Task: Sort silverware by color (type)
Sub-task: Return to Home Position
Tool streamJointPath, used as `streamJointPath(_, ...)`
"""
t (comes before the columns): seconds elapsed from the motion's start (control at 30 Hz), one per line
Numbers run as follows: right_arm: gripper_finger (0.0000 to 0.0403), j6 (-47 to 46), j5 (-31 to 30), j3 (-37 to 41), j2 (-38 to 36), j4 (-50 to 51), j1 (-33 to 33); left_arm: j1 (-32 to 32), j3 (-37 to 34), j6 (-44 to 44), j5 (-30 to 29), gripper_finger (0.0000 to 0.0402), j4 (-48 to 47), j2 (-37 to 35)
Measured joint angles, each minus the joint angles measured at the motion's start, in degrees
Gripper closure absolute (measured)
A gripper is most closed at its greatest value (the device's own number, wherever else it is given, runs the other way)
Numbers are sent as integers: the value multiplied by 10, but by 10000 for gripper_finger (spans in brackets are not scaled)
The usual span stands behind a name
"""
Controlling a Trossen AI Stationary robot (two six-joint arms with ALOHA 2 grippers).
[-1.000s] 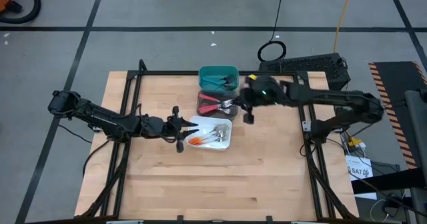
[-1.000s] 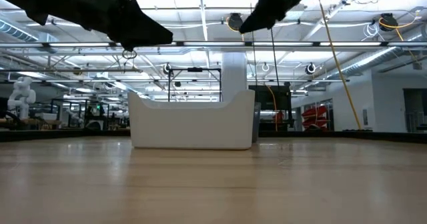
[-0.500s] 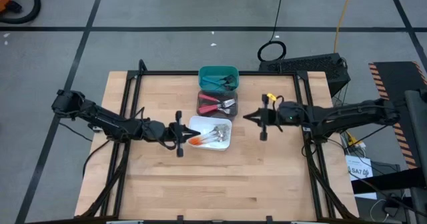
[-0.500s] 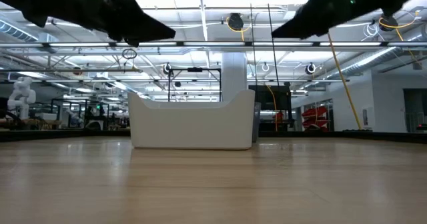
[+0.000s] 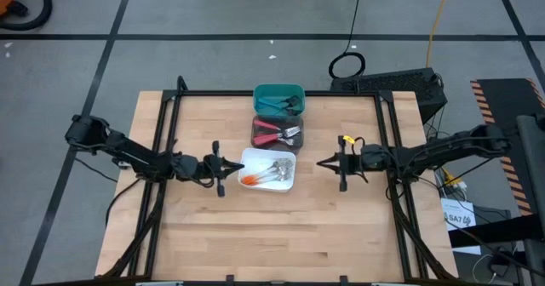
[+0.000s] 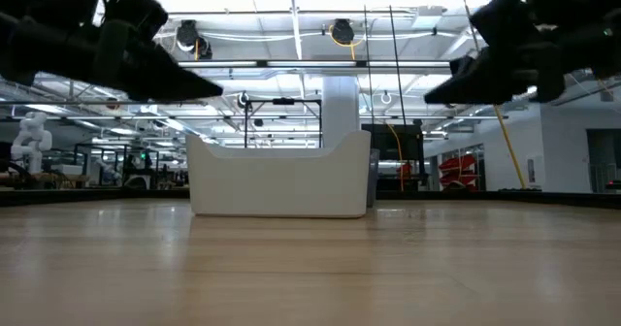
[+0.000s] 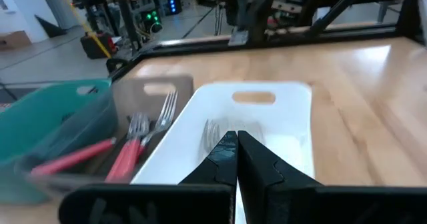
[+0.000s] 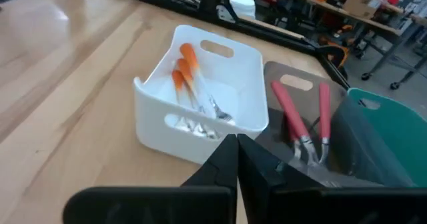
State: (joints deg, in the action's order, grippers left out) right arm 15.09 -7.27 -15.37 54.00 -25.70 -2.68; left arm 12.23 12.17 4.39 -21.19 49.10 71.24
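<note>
Three bins stand in a row at the table's middle. The teal bin [image 5: 278, 100] at the far end holds blue-handled forks. The dark bin [image 5: 277, 133] holds red-handled forks [image 8: 293, 114]. The white bin [image 5: 269, 170], nearest, holds orange-handled forks [image 8: 185, 69]. My left gripper [image 5: 234, 163] hangs shut just left of the white bin, pointing at it, with nothing in it [image 7: 235, 141]. My right gripper [image 5: 322, 162] hangs shut to the right of the white bin, also pointing at it and holding nothing [image 8: 235, 143]. Both hover above the tabletop [image 6: 209, 88] [image 6: 432, 98].
The bare wooden tabletop [image 5: 272, 235] stretches on the near side and on both sides of the bins. A black frame [image 5: 179, 94] runs along the table's far, left and right edges. A dark box [image 5: 400, 86] sits off the far right corner.
My right gripper has drawn back from above the dark bin toward the table's right edge, sinking and levelling out. My left gripper has sunk lower and pulled a little back from the white bin toward the left edge. The bins and forks have kept still.
</note>
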Motion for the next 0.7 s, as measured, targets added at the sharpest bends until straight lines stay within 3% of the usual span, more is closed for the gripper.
streamJointPath(0.13, 402, -3, 7, 51, 0, -73, -8, -9, -39, -8, 6, 396, 42, 0)
streamJointPath(0.33, 403, -11, 17, 83, 0, -84, -8, -38, -92, -5, 35, 396, 98, -6)
streamJointPath(0.7, 403, -24, 45, 119, -23, -106, -8, -70, -117, -9, 77, 396, 33, -94)
